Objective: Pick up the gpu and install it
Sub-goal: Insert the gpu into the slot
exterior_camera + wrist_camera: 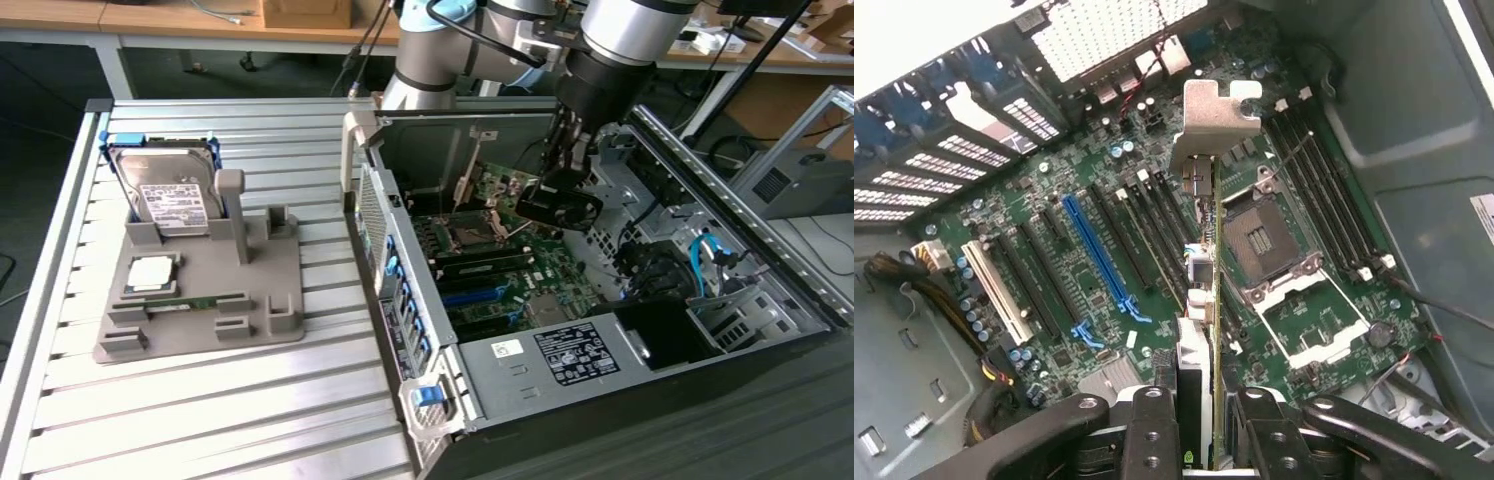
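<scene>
— Two black fingers (1154, 430) stood at the near edge of the wrist view, didn't they? How were they set?

— Pinched on the gpu (1199, 300). The gripper (1199, 440) had one finger on each face of the card, and the card ran edge-on straight out from between them, so it showed as a thin blade with its silver end bracket (1209, 120) at the far end.

— Where did the card sit against the board?

— It hung above the green motherboard (1104, 250), inside the open computer case (627, 360). In the wrist view its edge lay between the black expansion slots and the empty CPU socket (1264, 240). The long blue slot (1099, 250) was off to one side of it, well apart from the card, and a white slot (999, 290) lay further still. Whether the lower edge touched any slot, I could not tell.

— And from the exterior view?

— The gripper (561, 200) was down inside the case, over the motherboard's far part, with the arm (614, 50) descending from above. The card itself was hard to make out there.

— Anything outside the case?

— On the exterior view's left, a grey parts holder (200, 300) rested on the slatted metal table (200, 420). A hard drive (167, 195) stood upright in it, a processor chip (150, 272) lay flat near its middle, and a narrow green memory strip (194, 302) sat just in front of that. The power supply (587, 350) occupied the near corner of the case.
</scene>
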`<state>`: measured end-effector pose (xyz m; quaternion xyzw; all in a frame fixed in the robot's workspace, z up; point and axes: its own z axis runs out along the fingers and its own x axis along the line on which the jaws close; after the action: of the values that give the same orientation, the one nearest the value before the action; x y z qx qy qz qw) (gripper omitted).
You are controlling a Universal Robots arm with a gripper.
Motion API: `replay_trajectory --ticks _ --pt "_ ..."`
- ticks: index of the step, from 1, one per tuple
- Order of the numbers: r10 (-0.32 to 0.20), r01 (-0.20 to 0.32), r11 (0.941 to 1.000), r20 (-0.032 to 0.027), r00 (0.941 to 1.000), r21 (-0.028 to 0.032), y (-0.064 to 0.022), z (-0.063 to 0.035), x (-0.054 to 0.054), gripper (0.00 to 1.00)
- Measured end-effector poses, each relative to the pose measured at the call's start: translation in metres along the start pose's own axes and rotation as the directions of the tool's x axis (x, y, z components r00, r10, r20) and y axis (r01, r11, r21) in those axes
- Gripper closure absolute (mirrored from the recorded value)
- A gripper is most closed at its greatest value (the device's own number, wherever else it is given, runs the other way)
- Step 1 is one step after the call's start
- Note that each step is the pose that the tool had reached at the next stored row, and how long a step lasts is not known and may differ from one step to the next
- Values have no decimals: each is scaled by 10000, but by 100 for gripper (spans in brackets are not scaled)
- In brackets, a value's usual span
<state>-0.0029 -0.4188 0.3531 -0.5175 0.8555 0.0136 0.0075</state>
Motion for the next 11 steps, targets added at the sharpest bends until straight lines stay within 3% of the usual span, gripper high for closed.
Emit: replay_trajectory --ticks 11 --pt "-856 856 9963 -12 9963 -24 -1 0 1 73"
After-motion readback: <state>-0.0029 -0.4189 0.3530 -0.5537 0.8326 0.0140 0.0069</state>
